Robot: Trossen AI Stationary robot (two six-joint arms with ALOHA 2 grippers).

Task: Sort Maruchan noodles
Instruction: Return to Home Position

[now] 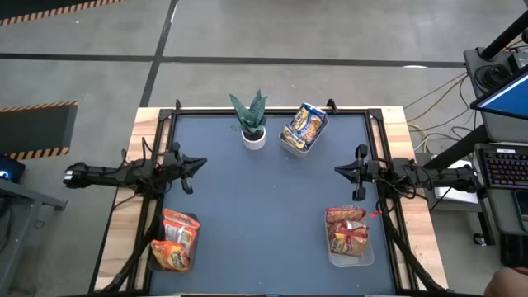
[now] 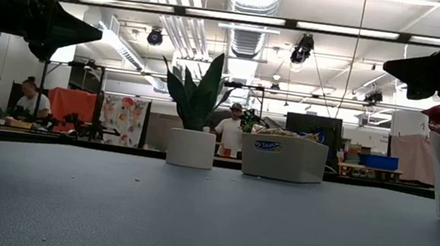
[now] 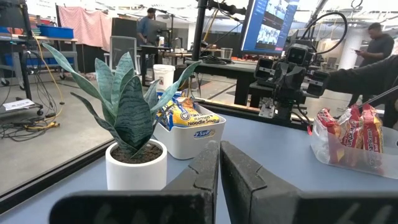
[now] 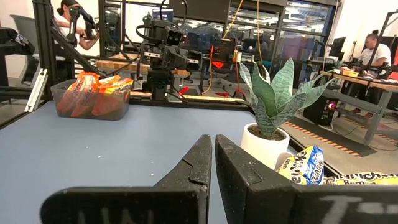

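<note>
Left gripper (image 1: 196,167): mine, fingers pressed together on nothing, raised over the left side of the table (image 1: 264,214). Orange packets (image 1: 175,239): piled in near-left bin (image 1: 195,224). Potted plant (image 1: 252,124): far middle. Blue-and-yellow packets (image 1: 304,125): in far bin (image 1: 293,148), just beside plant. Right gripper (image 1: 340,169): mine, closed, empty, right side. Red-and-white packets (image 1: 346,233): in near-right bin (image 1: 351,261). Loose packets: none seen. I judge sorting finished, only parking my arms left.

Three bins are counted on the bench (image 1: 264,206): a dark bin (image 4: 92,111) of orange-red packets (image 1: 175,239), a clear bin (image 3: 348,158) of red-and-white packets (image 1: 348,231), and a pale bin (image 3: 193,134) of yellow-and-blue packets (image 1: 305,125). The piled packets cannot be numbered. One potted plant (image 1: 252,120) and two pincers, the left pincer (image 1: 200,163) and the right pincer (image 1: 338,170), are counted.
</note>
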